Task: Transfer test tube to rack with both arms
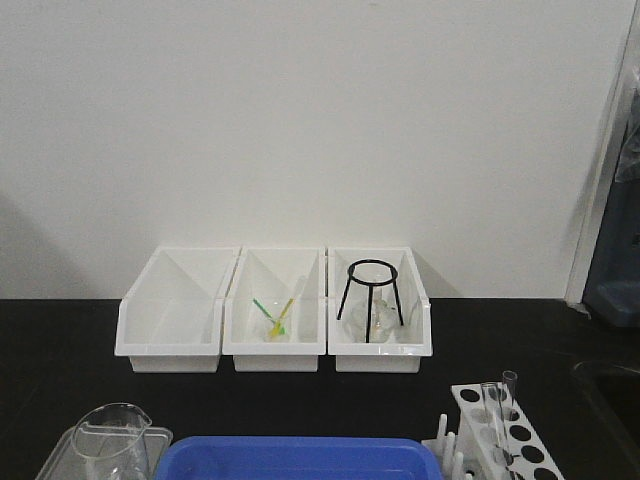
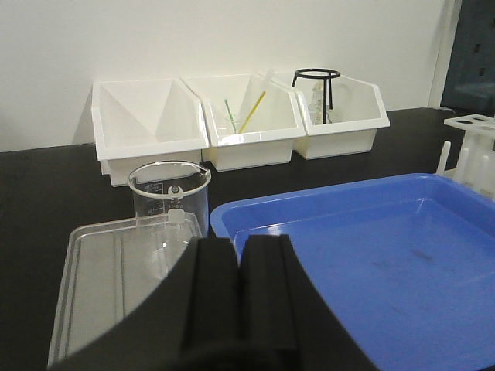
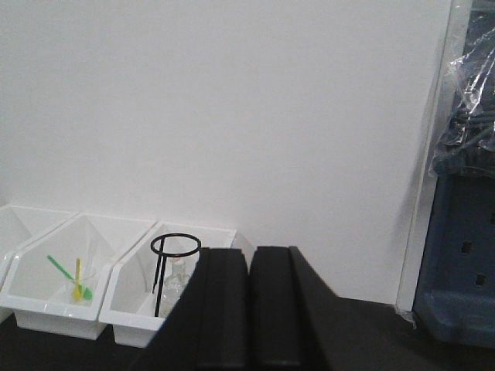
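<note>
Showing the test tube (image 1: 497, 408) already standing upright in the rack (image 1: 520, 440), with both arms drawn back

Front view: the tube sits in a hole near the rack's far end, at the table's (image 1: 60, 350) right front, beside the blue tray (image 1: 300, 458); a second clear tube stands just behind it. Neither arm appears in this view. Left gripper (image 2: 240, 263) has its jaws pressed together on nothing, poised over the tray's near edge by the beaker (image 2: 170, 202). Right gripper (image 3: 249, 301) is likewise closed and empty, raised and facing the white bins (image 3: 116, 305). Judged from this, the transfer looks complete, with nothing left but rest
</note>
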